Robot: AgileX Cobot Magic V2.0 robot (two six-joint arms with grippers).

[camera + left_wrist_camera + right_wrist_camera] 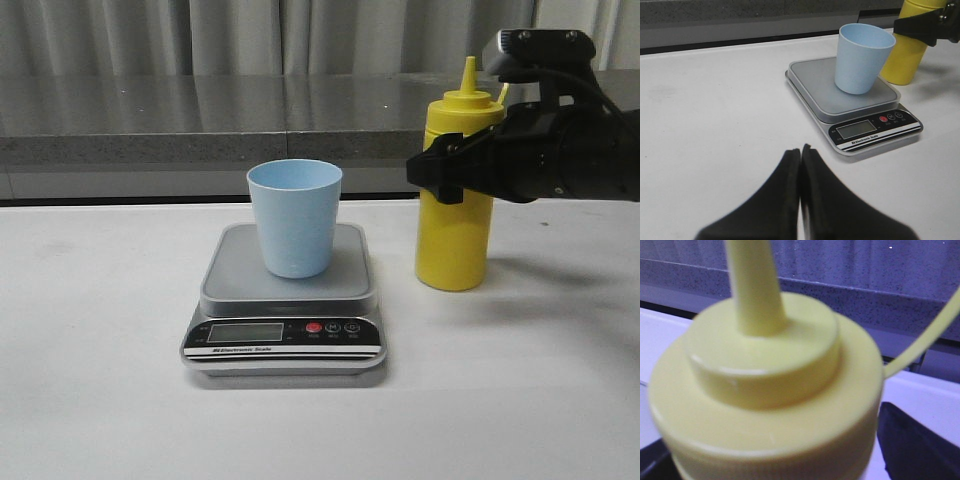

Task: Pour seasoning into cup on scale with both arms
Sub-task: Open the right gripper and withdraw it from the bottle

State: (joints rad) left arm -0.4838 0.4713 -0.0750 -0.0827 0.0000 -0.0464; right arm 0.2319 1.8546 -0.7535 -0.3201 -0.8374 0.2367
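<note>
The yellow seasoning bottle (455, 240) stands upright on the white table, right of the scale (285, 345). The pale blue cup (295, 220) stands upright on the scale's grey platform. My right gripper (450, 162) is open around the bottle's upper body, one finger on each side. In the right wrist view the bottle's cap and nozzle (765, 390) fill the frame, and a narrow gap shows beside one finger (912, 445). My left gripper (800, 150) is shut and empty, low over the table left of and in front of the scale (875, 129). The cup (862, 60) and bottle (902, 65) lie beyond it.
A grey stone ledge (200, 120) runs along the back of the table, with pale curtains behind it. The bottle's thin tethered cap strap (925, 337) sticks out to one side.
</note>
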